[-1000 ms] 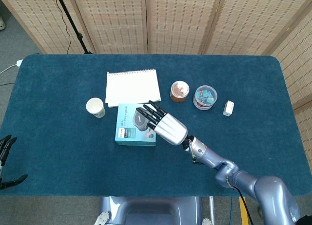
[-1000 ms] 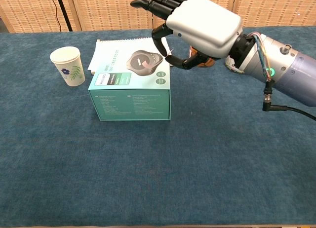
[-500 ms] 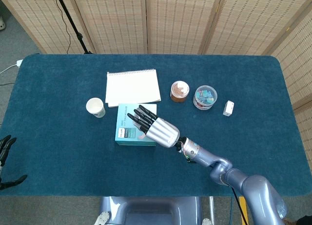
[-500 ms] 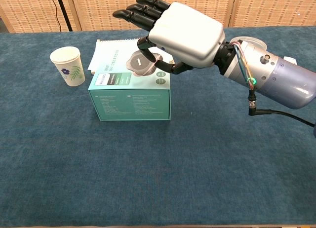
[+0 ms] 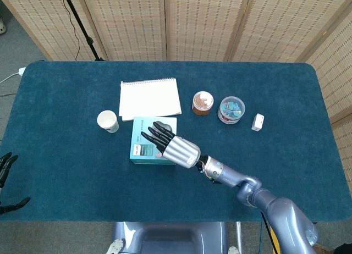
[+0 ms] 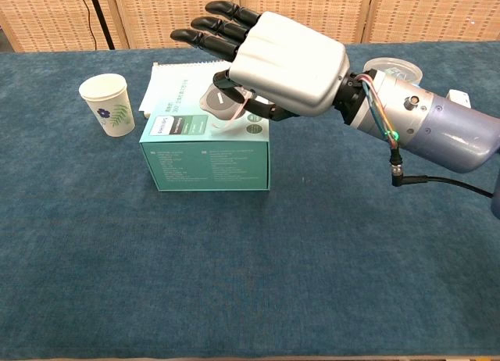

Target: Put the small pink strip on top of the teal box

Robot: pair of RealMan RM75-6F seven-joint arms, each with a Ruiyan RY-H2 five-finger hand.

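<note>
Pink strip (image 6: 248, 103) shows only as a thin pale sliver under the right hand (image 6: 273, 60), pinched between the thumb and a finger just above the top face of the teal box (image 6: 207, 154); whether it touches the box cannot be told. In the head view a bit of the strip shows at the hand's edge.

Largest is the one blue-carpeted table (image 5: 66, 155). Next, the silver-backed right hand with black fingers hovers palm-down over the box, its other fingers stretched forward and slightly spread. At the left edge of the head view, the left hand (image 5: 6, 169) shows only dark fingertips, so how its fingers lie cannot be told.

One white spiral notebook (image 5: 149, 98) lies behind the box. The single teal box carries a printed picture of a round grey device and white lettering too small to read.

One paper cup (image 6: 105, 103) with a blue flower print stands left of the box. Two round containers, a brown-lidded tub (image 5: 202, 103) and a clear tub (image 5: 231, 110) of coloured bits, sit side by side. One small white block (image 5: 258, 122) lies rightmost
</note>
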